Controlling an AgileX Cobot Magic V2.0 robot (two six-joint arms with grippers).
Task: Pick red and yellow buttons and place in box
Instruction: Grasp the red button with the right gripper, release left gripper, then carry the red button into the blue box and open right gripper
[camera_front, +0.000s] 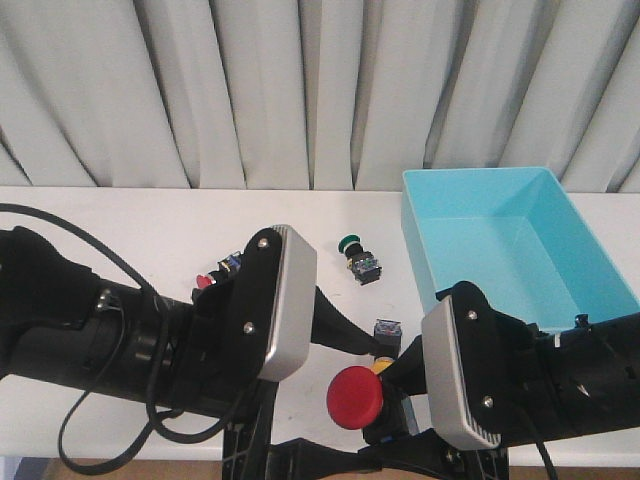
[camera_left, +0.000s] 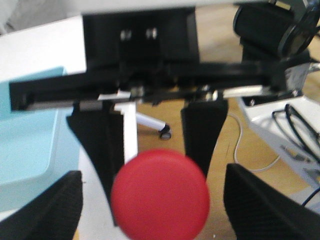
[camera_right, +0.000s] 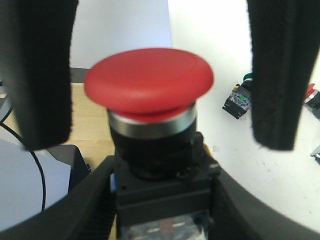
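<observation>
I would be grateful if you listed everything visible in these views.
Turquoise-blue rectangular plastic bin: one, back right of the table.
Large red mushroom-capped push button on a black body: one, front centre, held off the table.
Green-capped push button: one, on the table left of the bin.
Small red-capped button: one, left, partly hidden by the left arm.
Yellow-capped button: one, cap mostly hidden behind the large red cap.
Black switch body: part of the yellow-capped button, just beyond its cap.
White table: one.
Pale pleated curtain: behind.
Left hand: black, open, facing the red cap.
Right hand: black, shut on the large button's body.
</observation>
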